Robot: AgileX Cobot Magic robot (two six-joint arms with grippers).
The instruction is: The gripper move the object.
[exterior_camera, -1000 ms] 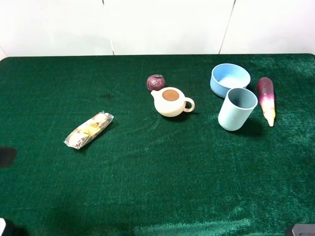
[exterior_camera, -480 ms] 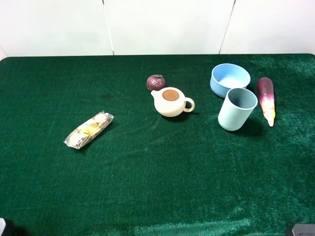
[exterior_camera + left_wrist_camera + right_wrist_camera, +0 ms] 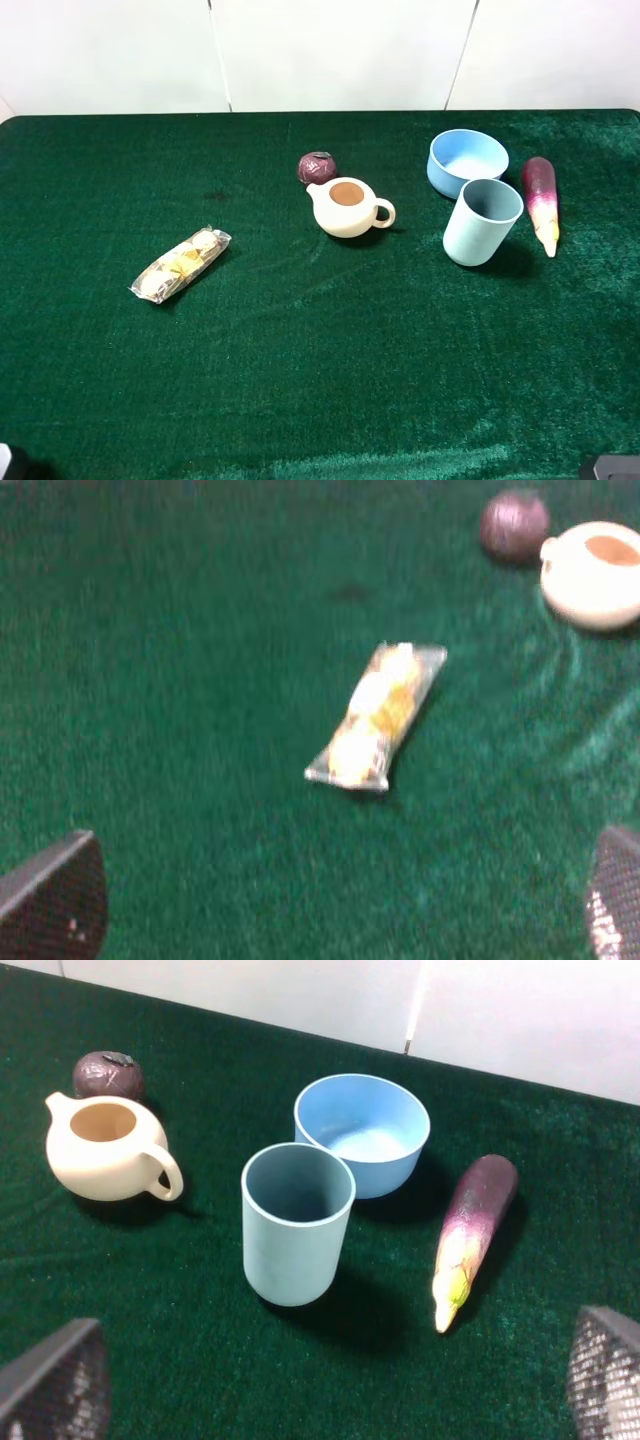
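Note:
The cream teapot (image 3: 347, 207) stands upright near the middle of the green cloth, with its spout to the left and its loop handle to the right. It also shows in the left wrist view (image 3: 593, 575) and the right wrist view (image 3: 106, 1149). My left gripper (image 3: 335, 900) is open and empty, well short of the teapot, over the cloth near a snack packet. My right gripper (image 3: 330, 1375) is open and empty, short of the pale blue cup. In the exterior high view only slivers of the arms show at the bottom corners.
A dark red ball (image 3: 316, 167) touches the teapot's far side. A pale blue cup (image 3: 482, 221), a blue bowl (image 3: 467, 161) and a purple eggplant (image 3: 541, 203) stand at the right. A clear snack packet (image 3: 181, 264) lies at the left. A white wall backs the table.
A dark shadow at the left edge of the cloth a second ago has gone. The teapot and the other objects have not moved.

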